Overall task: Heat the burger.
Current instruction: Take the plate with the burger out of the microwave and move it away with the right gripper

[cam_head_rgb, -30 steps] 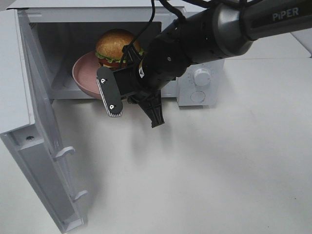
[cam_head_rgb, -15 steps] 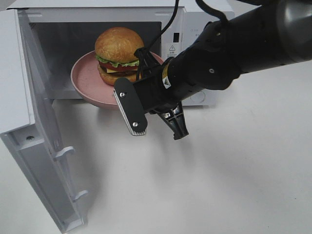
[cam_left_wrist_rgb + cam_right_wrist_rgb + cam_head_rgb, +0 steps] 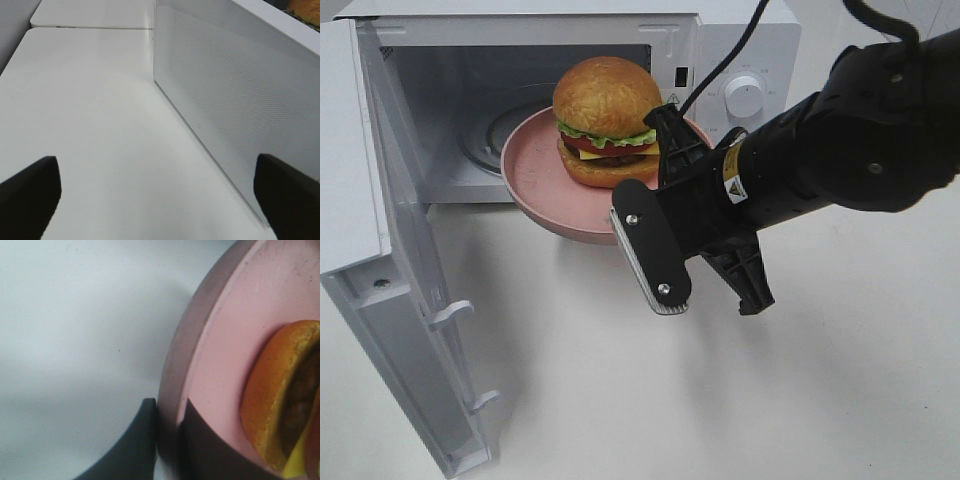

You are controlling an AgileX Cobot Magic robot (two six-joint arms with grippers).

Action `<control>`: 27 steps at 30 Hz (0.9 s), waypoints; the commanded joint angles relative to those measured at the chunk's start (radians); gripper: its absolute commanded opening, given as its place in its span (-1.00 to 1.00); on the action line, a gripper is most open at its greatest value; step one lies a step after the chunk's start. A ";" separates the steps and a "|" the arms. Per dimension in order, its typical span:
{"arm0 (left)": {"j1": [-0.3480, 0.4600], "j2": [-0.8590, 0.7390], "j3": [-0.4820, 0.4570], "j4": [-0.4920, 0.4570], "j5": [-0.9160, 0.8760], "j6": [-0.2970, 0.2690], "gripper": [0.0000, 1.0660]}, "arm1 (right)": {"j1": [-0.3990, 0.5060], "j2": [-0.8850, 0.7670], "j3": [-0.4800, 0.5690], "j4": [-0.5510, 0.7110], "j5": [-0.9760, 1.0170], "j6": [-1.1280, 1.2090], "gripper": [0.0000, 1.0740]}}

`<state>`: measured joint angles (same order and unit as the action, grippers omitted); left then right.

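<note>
The burger [image 3: 606, 120] stands on a pink round plate [image 3: 535, 180]. The plate is held in the air just in front of the open microwave [image 3: 740, 40], its far edge still at the cavity mouth. My right gripper [image 3: 670, 160] is shut on the plate's right rim; in the right wrist view its fingers [image 3: 145, 440] clamp the rim of the plate [image 3: 220, 340], close to the burger [image 3: 280, 390]. My left gripper [image 3: 160, 200] is open and empty beside the outer face of the microwave door [image 3: 225, 100]. It is out of the exterior view.
The microwave door [image 3: 380, 250] stands wide open on the left and reaches toward the table's front. The control knob [image 3: 745, 97] is on the microwave's right panel. White tabletop [image 3: 620, 400] lies in front.
My right gripper has moved right and toward the front with the plate and burger, drawing them out of the microwave cavity.
</note>
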<state>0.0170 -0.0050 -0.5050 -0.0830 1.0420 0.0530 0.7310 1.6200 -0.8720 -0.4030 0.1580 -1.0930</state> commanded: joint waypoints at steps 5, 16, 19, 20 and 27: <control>0.002 -0.021 0.001 -0.006 -0.005 -0.007 0.83 | -0.008 -0.110 0.066 -0.014 -0.052 0.007 -1.00; 0.002 -0.021 0.001 -0.006 -0.005 -0.007 0.83 | -0.008 -0.304 0.231 -0.014 -0.002 0.010 -1.00; 0.002 -0.021 0.001 -0.006 -0.005 -0.007 0.83 | -0.008 -0.347 0.268 -0.014 0.024 0.020 -1.00; 0.002 -0.021 0.001 -0.006 -0.005 -0.007 0.83 | -0.008 -0.347 0.268 -0.014 0.024 0.020 -1.00; 0.002 -0.021 0.001 -0.006 -0.005 -0.007 0.83 | -0.008 -0.467 0.355 -0.013 0.088 0.049 -1.00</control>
<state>0.0170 -0.0050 -0.5050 -0.0830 1.0420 0.0530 0.7260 1.2030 -0.5300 -0.4000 0.2820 -1.0650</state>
